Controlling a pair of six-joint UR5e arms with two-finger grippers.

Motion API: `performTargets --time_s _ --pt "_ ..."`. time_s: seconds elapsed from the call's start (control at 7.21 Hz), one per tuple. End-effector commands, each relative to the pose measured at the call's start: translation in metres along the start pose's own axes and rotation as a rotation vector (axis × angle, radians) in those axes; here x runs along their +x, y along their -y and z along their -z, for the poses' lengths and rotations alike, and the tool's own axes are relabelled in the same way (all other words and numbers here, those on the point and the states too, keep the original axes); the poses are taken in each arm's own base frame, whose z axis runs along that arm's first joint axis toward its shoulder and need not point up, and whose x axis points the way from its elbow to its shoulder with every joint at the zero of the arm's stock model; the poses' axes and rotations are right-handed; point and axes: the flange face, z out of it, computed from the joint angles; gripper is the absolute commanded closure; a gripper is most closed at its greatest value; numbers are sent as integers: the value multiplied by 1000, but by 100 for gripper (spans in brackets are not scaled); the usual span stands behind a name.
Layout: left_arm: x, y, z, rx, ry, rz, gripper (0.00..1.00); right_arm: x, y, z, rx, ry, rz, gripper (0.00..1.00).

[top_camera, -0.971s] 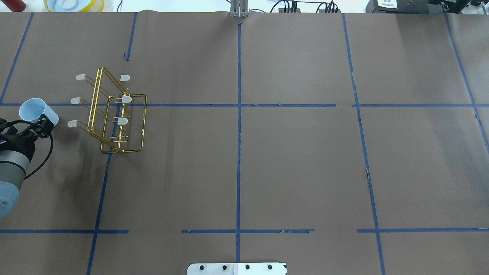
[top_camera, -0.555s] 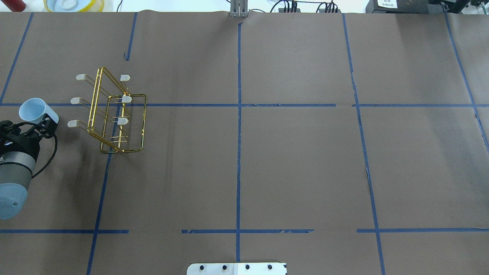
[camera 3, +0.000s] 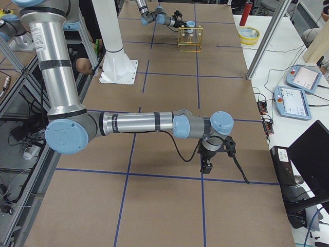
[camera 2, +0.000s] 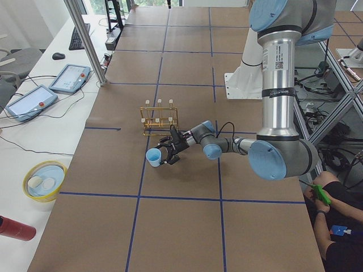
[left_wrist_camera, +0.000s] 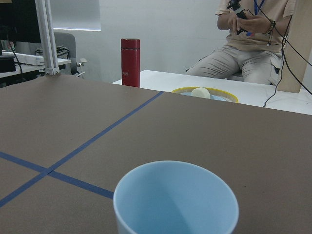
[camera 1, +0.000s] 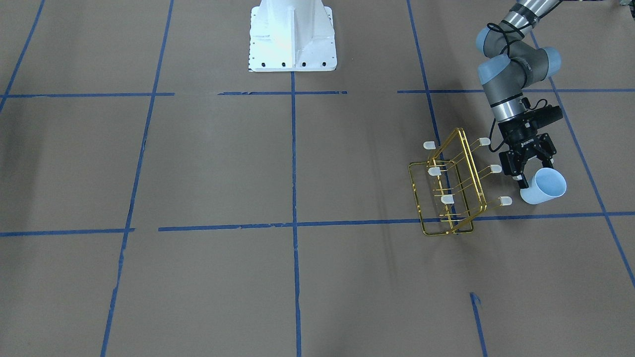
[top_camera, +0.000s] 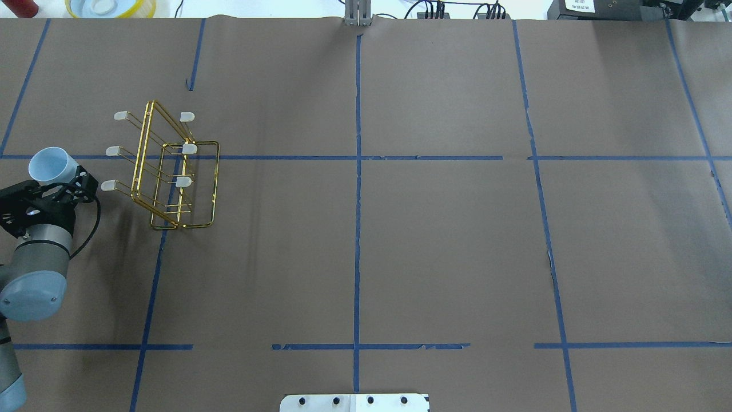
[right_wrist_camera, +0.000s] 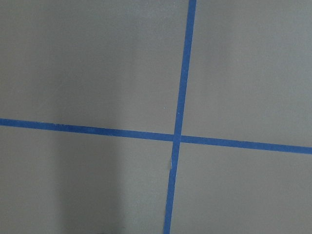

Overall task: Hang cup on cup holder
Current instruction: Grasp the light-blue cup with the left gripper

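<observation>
Open around the cup (top_camera: 52,165), the left pincer (camera 1: 532,172) hangs just beside the cup holder (top_camera: 183,181).

My tabletop (top_camera: 446,240) is covered edge to edge in flat brown paper, marked into large rectangles by blue tape lines (top_camera: 357,229). A gold wire rack (top_camera: 166,169) with white-capped prongs stands upright on my left side, its base frame over a tape crossing. My white metal base pedestal (camera 1: 292,37) sits at the near edge
</observation>
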Motion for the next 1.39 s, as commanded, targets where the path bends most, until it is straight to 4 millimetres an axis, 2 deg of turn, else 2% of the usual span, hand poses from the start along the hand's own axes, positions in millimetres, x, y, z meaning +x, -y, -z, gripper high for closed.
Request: performTargets --time_s 0.0,0.14,0.55,1.25 --pt "-6 -11 -11 23 17 -25 0 0 0 0 0 0 0 0" --pt "-9 -14 -13 24 23 -32 0 0 0 0 0 0 0 0" --pt "-2 -25 -19 24 26 -41 0 0 0 0 0 0 0 0" --pt "-9 -28 -23 24 38 -64 0 0 0 0 0 0 0 0"
